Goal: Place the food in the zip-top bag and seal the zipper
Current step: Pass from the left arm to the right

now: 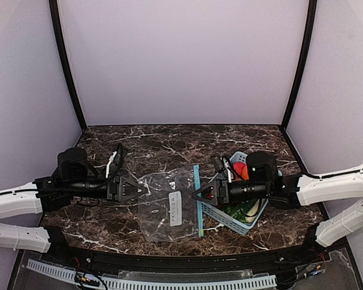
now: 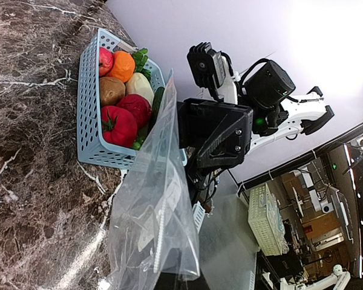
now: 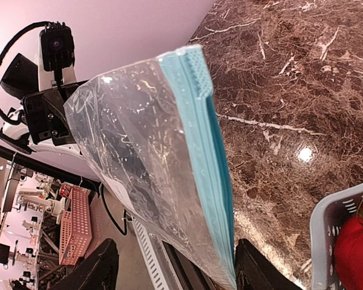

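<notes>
Pinching the zip-top bag [image 1: 166, 205] at its 9 o'clock edge, we are holding it up above the surface [image 1: 139, 145] with the left pincer [image 1: 136, 191], seen from above. The food [image 1: 242, 171] is sitting in the basket [image 1: 221, 216] at 3 o'clock. From the left wrist, the bag is standing tented. From the right wrist, we are straddling the zipper [image 3: 215, 157] with the right pincer [image 3: 178, 266], jaws wide, likely to open the mouth.

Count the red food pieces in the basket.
3, in the basket: a small red piece beside the orange at one end, a dark red piece mid-basket, a red tomato at the other end. More may be hidden beneath.
</notes>
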`<state>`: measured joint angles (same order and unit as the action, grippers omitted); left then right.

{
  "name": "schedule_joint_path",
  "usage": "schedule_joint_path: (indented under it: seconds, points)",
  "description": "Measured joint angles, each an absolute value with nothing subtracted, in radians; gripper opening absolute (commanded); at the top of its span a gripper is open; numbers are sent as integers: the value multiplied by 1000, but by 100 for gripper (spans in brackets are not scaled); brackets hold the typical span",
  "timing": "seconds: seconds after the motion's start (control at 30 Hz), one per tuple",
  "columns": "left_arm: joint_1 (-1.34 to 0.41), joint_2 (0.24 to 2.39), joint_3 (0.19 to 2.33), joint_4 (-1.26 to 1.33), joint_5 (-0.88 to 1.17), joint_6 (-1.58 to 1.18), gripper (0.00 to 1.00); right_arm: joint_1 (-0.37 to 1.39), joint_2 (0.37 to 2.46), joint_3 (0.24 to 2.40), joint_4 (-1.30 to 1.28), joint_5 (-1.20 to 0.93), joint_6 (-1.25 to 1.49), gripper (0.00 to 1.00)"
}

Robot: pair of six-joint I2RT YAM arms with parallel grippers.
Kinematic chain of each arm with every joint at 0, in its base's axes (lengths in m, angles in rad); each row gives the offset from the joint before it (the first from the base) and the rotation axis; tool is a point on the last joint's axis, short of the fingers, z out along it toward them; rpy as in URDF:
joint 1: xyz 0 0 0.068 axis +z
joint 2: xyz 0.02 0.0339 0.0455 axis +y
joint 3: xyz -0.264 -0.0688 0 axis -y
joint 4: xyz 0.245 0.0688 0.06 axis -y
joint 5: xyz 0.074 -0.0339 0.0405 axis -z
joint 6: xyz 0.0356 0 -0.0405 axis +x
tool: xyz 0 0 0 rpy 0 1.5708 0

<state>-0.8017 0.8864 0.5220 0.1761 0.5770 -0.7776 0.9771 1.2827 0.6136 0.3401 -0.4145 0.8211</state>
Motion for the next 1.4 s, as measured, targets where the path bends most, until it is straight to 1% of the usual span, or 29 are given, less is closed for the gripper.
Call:
schedule_joint_path:
  seconds: [0.07,0.17,0.33,0.4,0.9,1.4]
  points:
    - [-802,890,522,176,574,-778,1,977,1283,614,340,-414,821,65]
    - [-801,894,521,176,569,-778,1,977,1283,614,340,-414,820,72]
    - [-801,897,521,176,568,-778,1,977,1283,614,338,-407,820,78]
    - [-802,897,521,176,567,-778,1,977,1283,614,336,-402,820,78]
    - [-802,912,506,178,564,-778,1,977,1285,603,315,-389,823,73]
    - [-802,921,503,188,564,-778,1,977,1365,603,346,-403,825,69]
